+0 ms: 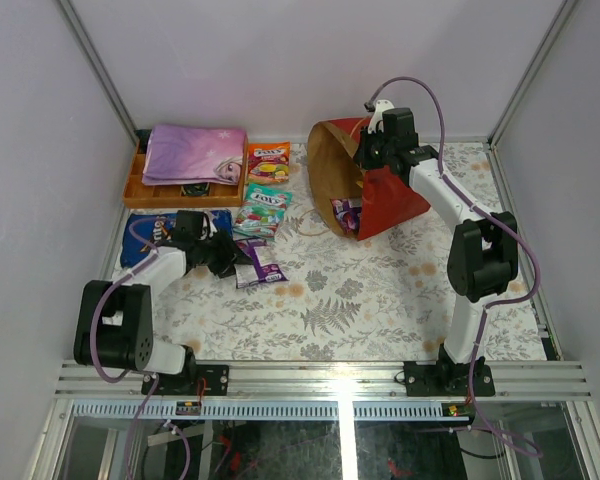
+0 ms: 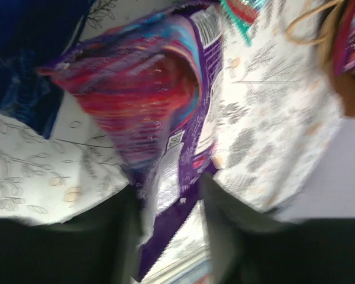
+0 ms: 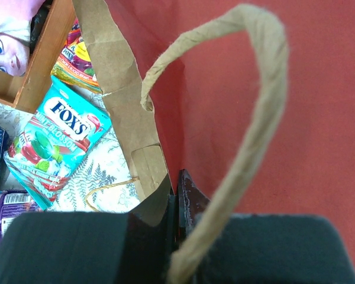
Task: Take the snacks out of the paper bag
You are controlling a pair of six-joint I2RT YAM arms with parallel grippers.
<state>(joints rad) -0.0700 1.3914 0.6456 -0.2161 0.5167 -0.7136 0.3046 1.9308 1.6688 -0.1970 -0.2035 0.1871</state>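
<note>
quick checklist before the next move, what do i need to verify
1. Right gripper shut on the paper bag rim: ok.
2. Bag mouth open toward the left arm: ok.
3. Bag emptied: not ok, a purple packet in the bag shows at the mouth.
4. Left gripper free of the purple packet on the table: cannot tell, the packet's edge lies between its fingers.
</note>
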